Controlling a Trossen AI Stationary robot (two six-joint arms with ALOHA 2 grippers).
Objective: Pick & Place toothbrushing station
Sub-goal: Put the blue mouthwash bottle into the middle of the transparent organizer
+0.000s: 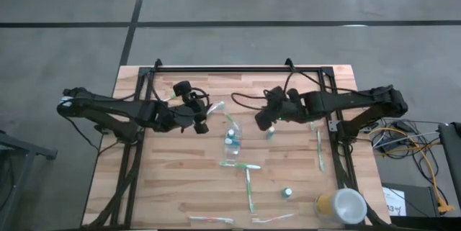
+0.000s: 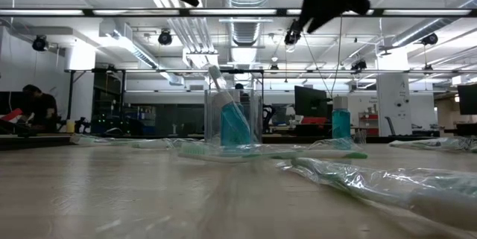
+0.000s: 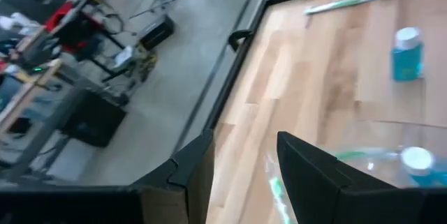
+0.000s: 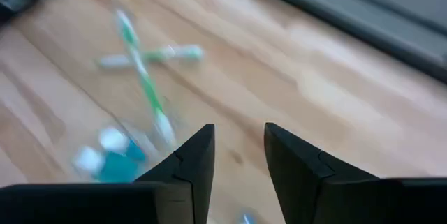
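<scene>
While both grippers hover open and empty, the clear cup [image 1: 232, 139] holds teal-and-white tubes.

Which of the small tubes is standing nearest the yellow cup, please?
The lone tube near the table's front edge, just left of the yellow cup. The other tubes sit farther back: in the clear cup and below the right gripper.

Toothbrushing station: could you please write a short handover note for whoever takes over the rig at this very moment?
Left gripper: open, empty, raised beside the clear cup.
Right gripper: open, empty, raised close to a standing tube.
Done: the cup holds two capped tubes and one toothbrush.
Left: the standing tube, a second tube near the yellow cup, and loose toothbrushes, at least a crossed pair and one by the right edge.
</scene>
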